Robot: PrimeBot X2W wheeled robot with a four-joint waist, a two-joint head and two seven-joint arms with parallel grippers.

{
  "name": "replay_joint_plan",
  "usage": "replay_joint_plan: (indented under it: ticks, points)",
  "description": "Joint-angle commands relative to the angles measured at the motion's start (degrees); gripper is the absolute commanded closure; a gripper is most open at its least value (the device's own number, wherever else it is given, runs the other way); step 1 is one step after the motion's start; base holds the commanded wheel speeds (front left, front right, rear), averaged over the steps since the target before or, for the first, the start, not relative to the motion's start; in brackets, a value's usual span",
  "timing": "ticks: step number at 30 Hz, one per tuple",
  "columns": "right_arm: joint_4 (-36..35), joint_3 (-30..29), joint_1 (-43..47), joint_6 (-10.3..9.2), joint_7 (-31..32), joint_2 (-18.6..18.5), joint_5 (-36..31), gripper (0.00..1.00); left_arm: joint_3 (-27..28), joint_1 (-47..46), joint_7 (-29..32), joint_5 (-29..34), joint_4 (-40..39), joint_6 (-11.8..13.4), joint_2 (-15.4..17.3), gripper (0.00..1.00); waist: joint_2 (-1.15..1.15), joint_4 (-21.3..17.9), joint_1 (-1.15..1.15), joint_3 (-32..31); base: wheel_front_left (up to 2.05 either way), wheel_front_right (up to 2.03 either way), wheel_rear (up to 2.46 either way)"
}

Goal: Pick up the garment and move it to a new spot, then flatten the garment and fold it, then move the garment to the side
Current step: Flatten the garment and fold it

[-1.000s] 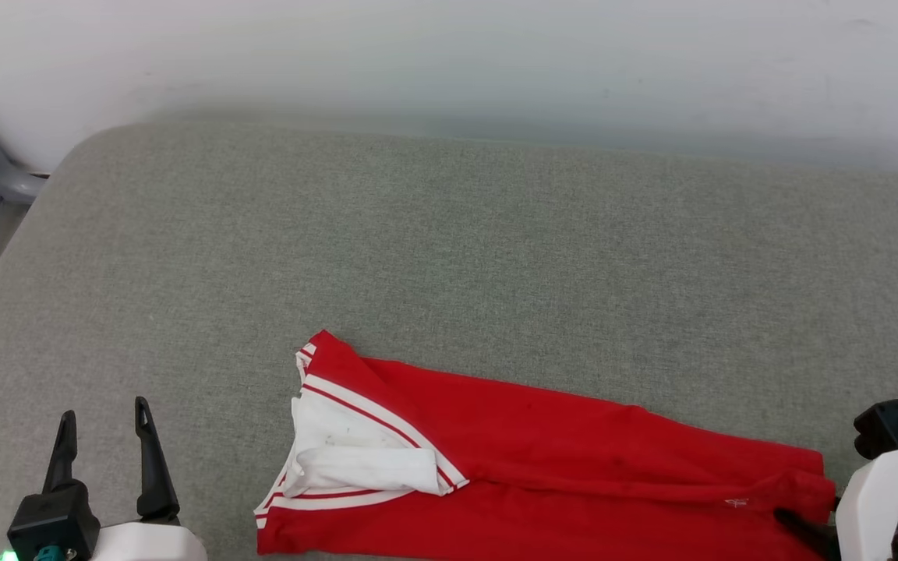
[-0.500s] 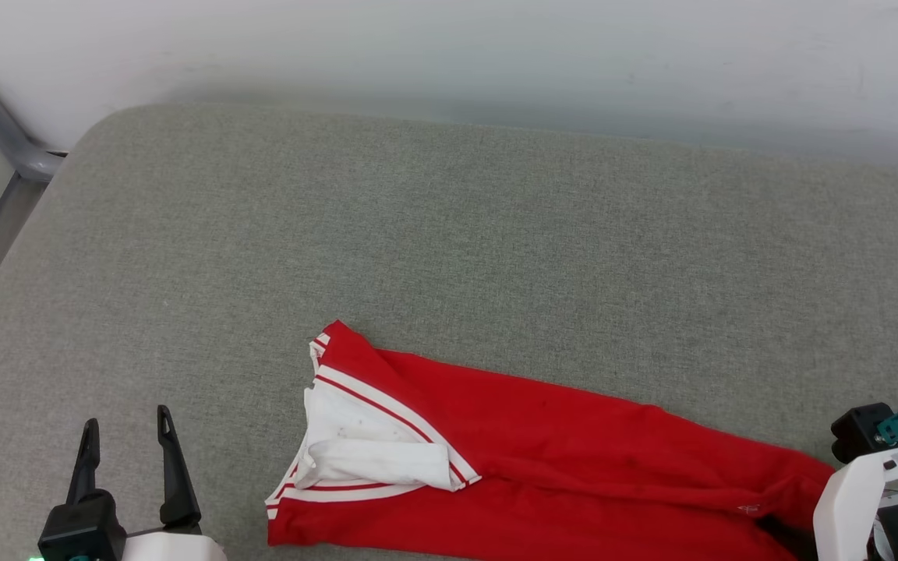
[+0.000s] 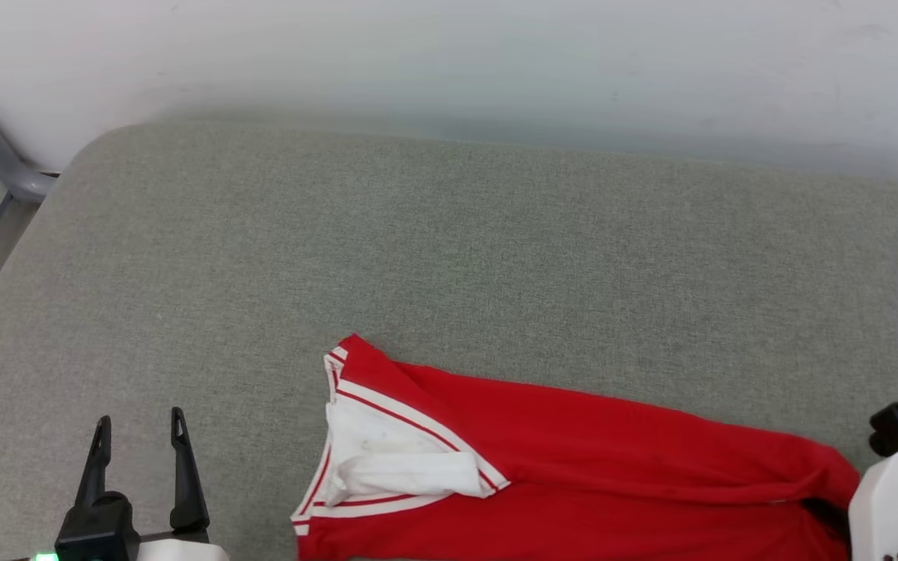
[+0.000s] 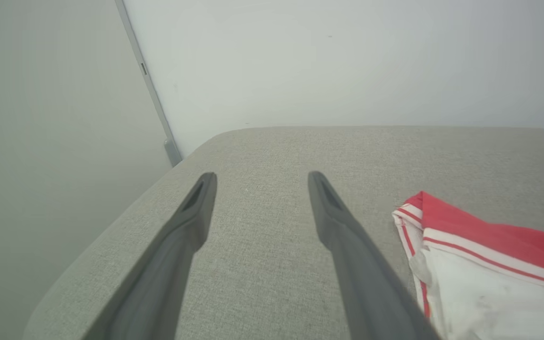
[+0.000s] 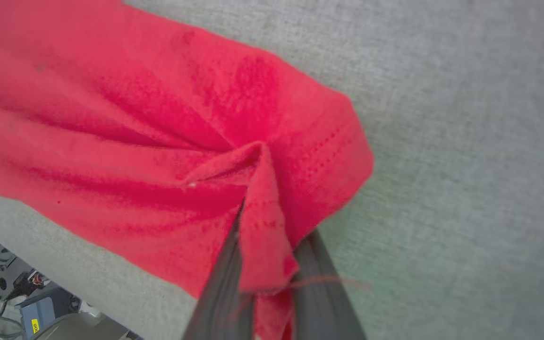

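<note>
Our right gripper [image 5: 272,226] pinches the hem of the red jersey [image 3: 574,460], which lies stretched along the head view's lower edge on the grey cushion [image 3: 418,234], while our left gripper [image 3: 140,417] stands spread, lower left.

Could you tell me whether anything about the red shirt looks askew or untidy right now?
The red jersey T-shirt with white sleeves lies slanted on the grey fabric cushion, its white sleeve crumpled, and its hem bunches up where the right pincer clamps it.
</note>
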Motion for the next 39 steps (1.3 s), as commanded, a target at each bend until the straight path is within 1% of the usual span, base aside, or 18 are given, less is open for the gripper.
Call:
replay_joint_plan:
  ticks: [1,6,10,13,16,21,25,29,32,34,37,39]
  points:
    - [0.65,-0.61,-0.22,-0.15,-0.33,-1.04,0.06,1.0,-0.21,0.47,-0.26,0.38,-0.24,-0.22,0.0,0.0,0.0,-0.18,0.0,-0.17,0.0,0.0,0.0]
    - [2.24,-3.65,-0.16,-0.14,-0.72,-3.69,-0.72,1.0,-0.24,0.81,-0.26,1.13,-0.3,-0.77,-0.5,0.0,0.0,-0.84,0.0,-0.62,0.0,0.0,0.0]
    - [4.61,-5.9,-0.22,-0.14,-0.05,-5.09,-2.27,1.0,-0.05,0.95,-0.26,1.53,-0.18,-1.03,-0.82,0.0,0.0,-1.18,0.0,-0.85,0.0,0.0,0.0]
    - [6.16,-7.18,-0.22,-0.14,-0.19,-5.03,-3.27,1.0,-0.11,0.87,-0.26,1.66,0.08,-1.31,-1.04,0.0,0.0,-1.27,0.0,-1.02,0.0,0.0,0.0]
    - [5.43,-7.74,0.17,-0.13,-0.31,-3.94,-3.03,1.0,-0.05,0.92,-0.26,2.01,0.12,-1.27,-1.1,0.0,0.0,-1.37,0.0,-1.32,0.0,0.0,0.0]
    - [-0.77,-8.05,2.4,-0.11,-0.48,-3.65,-2.66,1.0,0.18,1.79,-0.26,2.4,0.24,-1.31,-0.91,0.0,0.0,-1.47,0.0,-2.48,0.0,0.0,0.0]
    - [-9.79,-8.52,4.15,-0.1,1.03,-3.32,-1.95,1.0,0.54,2.3,-0.26,2.31,0.12,-1.5,-0.76,0.0,0.0,-1.62,0.0,-3.11,0.0,0.0,0.0]
    - [-19.7,-7.04,5.01,-0.1,3.28,-2.54,-3.33,1.0,0.45,2.03,-0.26,2.44,0.04,-1.71,-0.83,0.0,0.0,-1.55,0.0,-3.24,0.0,0.0,0.0]
    - [-25.45,-4.75,3.47,-0.1,5.39,-1.14,-4.91,1.0,0.03,1.39,-0.26,2.57,0.14,-1.78,-1.01,0.0,0.0,-1.17,0.0,-3.05,0.0,0.0,0.0]
    - [-27.96,-1.81,2.06,-0.1,6.66,-0.35,-5.66,1.0,-0.26,0.95,-0.26,2.54,0.23,-1.85,-1.15,0.0,0.0,-0.76,0.0,-2.79,0.0,0.0,0.0]
    - [-29.31,3.28,-1.36,-0.1,7.75,0.51,-6.49,1.0,-0.55,0.5,-0.26,2.52,0.33,-1.94,-1.35,0.0,0.0,-0.05,0.0,-2.23,0.0,0.0,0.0]
    - [-28.96,7.04,-4.34,-0.1,7.93,1.1,-6.24,1.0,-0.78,0.03,-0.26,2.52,0.46,-2.02,-1.41,0.0,0.0,0.49,0.0,-1.83,0.0,0.0,0.0]
